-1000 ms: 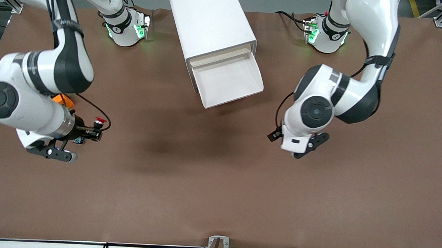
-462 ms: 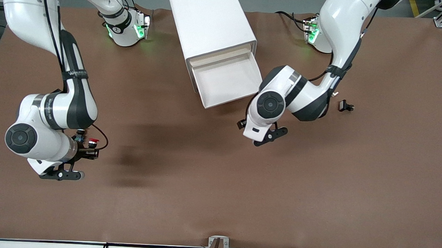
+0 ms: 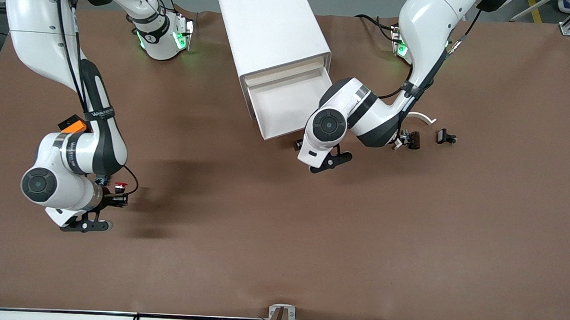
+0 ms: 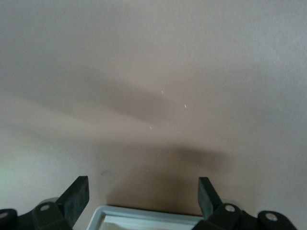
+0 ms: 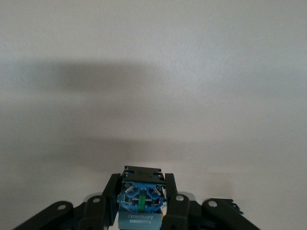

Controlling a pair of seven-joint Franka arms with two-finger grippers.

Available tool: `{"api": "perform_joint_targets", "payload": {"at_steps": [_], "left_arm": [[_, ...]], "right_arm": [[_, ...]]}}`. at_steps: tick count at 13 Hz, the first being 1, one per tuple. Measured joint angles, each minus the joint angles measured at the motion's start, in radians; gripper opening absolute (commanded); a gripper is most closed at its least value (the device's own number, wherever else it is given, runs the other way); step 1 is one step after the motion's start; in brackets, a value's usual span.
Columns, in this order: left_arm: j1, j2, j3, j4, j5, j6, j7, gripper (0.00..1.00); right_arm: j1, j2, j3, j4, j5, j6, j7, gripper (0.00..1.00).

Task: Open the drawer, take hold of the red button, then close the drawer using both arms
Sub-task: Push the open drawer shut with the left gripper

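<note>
The right claw (image 3: 112,193) is hanging over the brown bench (image 3: 281,256) toward the right arm's end, and it is clenching the button (image 3: 119,187), whose red cap is poking out beside the fingers. In the right wrist view the button's blue base (image 5: 142,196) is sitting squeezed between the two black fingers (image 5: 109,199), with plain bench surface showing past the fingertips. An orange cube (image 3: 73,124) is peeking out from under that arm's forearm, farther from the front camera than the claw.

At the middle, the white cabinet (image 3: 271,29) is standing near the robots' bases with its drawer (image 3: 290,105) pulled out, the white tray lying empty and its sloped front lip facing the front camera. The left claw (image 3: 314,154) is hovering just off the drawer's front corner on the left arm's side, released, fingers spread wide. The left wrist view is showing both fingers (image 4: 76,196) well apart, with the drawer's pale lip (image 4: 148,218) showing between them.

Toward the left arm's end, small dark parts (image 3: 413,139) and another black piece (image 3: 445,136) are lying on the bench beside a curved white strip (image 3: 424,117), all but the other black piece partly tucked by that arm's elbow. The wide stretch of bench nearer the front camera is carrying only the arms' shadows.
</note>
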Motion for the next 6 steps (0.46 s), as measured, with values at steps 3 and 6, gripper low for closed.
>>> {"api": "perform_joint_targets", "payload": {"at_steps": [3,6], "left_arm": [[-0.001,0.001,-0.027,-0.018,-0.039,0.000,0.000,1.00],[-0.001,0.002,-0.044,-0.032,-0.102,0.000,0.002,1.00]], "right_arm": [[0.000,-0.001,0.004,-0.077,0.000,0.061,-0.003,0.31],[0.000,-0.012,0.009,-0.141,0.000,0.116,-0.003,0.31]]}}
